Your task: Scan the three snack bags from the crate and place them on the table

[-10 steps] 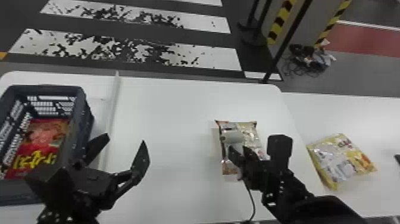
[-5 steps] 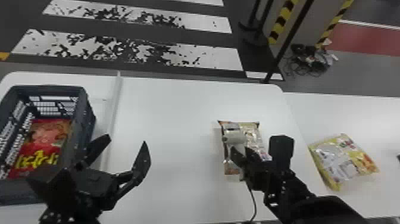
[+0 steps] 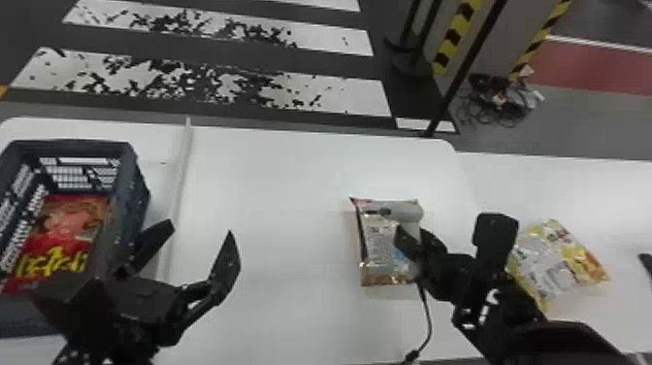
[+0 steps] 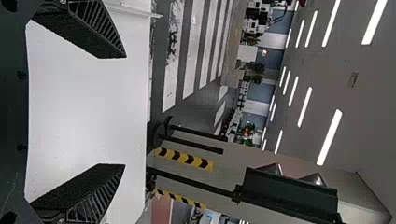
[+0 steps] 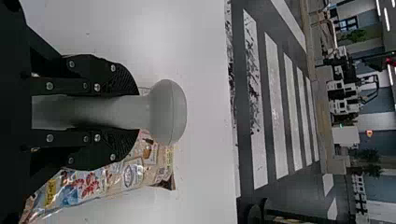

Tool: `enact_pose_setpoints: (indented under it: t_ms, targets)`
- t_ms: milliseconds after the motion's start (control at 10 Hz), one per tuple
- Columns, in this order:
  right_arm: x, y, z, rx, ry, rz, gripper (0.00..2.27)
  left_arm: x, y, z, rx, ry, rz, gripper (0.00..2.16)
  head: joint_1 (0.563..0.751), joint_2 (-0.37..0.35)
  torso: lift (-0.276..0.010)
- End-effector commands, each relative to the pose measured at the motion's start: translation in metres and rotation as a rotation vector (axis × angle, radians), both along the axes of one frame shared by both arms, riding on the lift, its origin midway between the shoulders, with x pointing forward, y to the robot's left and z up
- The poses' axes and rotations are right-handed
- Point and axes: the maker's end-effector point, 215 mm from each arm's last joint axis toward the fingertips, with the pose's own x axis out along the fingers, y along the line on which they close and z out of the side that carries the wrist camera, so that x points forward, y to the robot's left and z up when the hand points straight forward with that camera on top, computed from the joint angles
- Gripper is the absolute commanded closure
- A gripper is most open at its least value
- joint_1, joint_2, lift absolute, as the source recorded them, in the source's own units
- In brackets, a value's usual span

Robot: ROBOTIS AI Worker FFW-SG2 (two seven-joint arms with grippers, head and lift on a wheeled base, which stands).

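In the head view my right gripper (image 3: pixel 412 242) holds the grey-white scanner (image 3: pixel 405 211) above a snack bag (image 3: pixel 383 252) lying on the table. The right wrist view shows that gripper (image 5: pixel 133 112) shut on the handle of the scanner (image 5: pixel 168 112), with part of the bag (image 5: pixel 112 179) behind it. A yellow snack bag (image 3: pixel 558 262) lies farther right, beyond the right gripper. Inside the crate (image 3: pixel 138 179) at the left is a red bag (image 3: pixel 63 233). My left gripper (image 3: pixel 194 233), beside the crate, is open and empty; the left wrist view has its fingertips apart (image 4: pixel 112 112).
A cable (image 3: pixel 429 320) hangs from the scanner down to the table's near edge. A raised white strip (image 3: pixel 179 194) runs across the table (image 3: pixel 271 194) just right of the crate. A dark post (image 3: pixel 461 73) stands behind the table.
My right gripper and the scanner have shifted very slightly over the bag. The left gripper and the bags keep their places.
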Motion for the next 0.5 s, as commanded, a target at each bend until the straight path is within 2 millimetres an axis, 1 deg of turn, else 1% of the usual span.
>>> enact_pose_setpoints:
  t_ms: [0,200,300,400]
  targets:
    - [0.008,-0.041,0.008,0.015,-0.039,-0.058,1.98,0.001,0.003,-0.001,0.004,0.001,0.004,0.03,0.695,-0.219,-0.062]
    - [0.017,-0.096,0.000,0.010,-0.049,-0.113,1.98,0.003,0.005,-0.001,0.007,-0.001,0.007,0.03,0.695,-0.280,-0.062]
    - [0.020,-0.118,-0.008,-0.003,-0.039,-0.121,1.98,0.004,0.006,-0.004,0.007,0.004,0.009,0.03,0.695,-0.314,-0.062]
    - [0.021,-0.136,-0.020,-0.012,-0.024,-0.138,1.98,0.007,0.009,-0.005,0.003,0.006,0.015,0.03,0.695,-0.329,-0.062]
